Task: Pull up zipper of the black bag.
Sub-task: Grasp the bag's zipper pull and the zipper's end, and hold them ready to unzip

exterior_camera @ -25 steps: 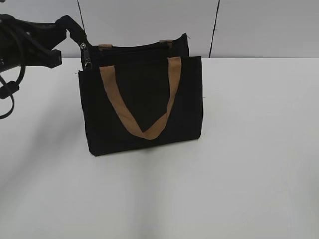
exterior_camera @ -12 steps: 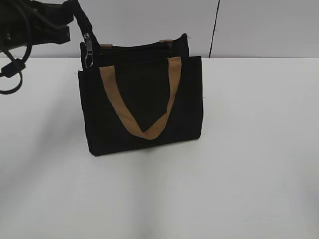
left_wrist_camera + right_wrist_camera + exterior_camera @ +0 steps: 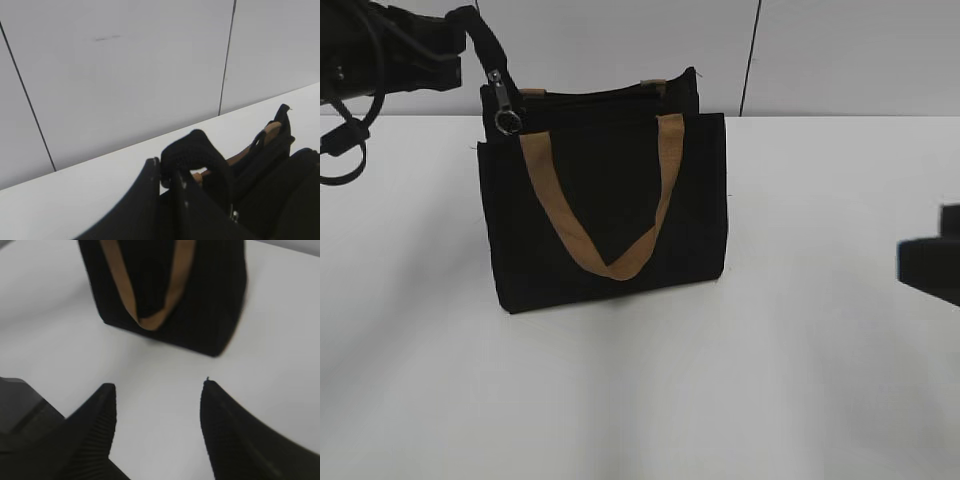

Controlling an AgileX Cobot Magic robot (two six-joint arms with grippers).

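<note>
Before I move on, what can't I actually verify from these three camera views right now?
- Exterior view: only the rear of the left gripper cut off by the frame's top-left corner; its hold on the black fabric zipper end is unclear.
- Exterior view: zip line along the boxy black fabric bag is black on black, so closure is unreadable.
- Left wrist view: small silver pull tab hidden behind the fingers.
- Right wrist view: blurred.

left claw (image 3: pixel 167 175) clamped on black fabric tab | black bag (image 3: pixel 280 195) below-right | white wall (image 3: pixel 125 65) behind
</note>
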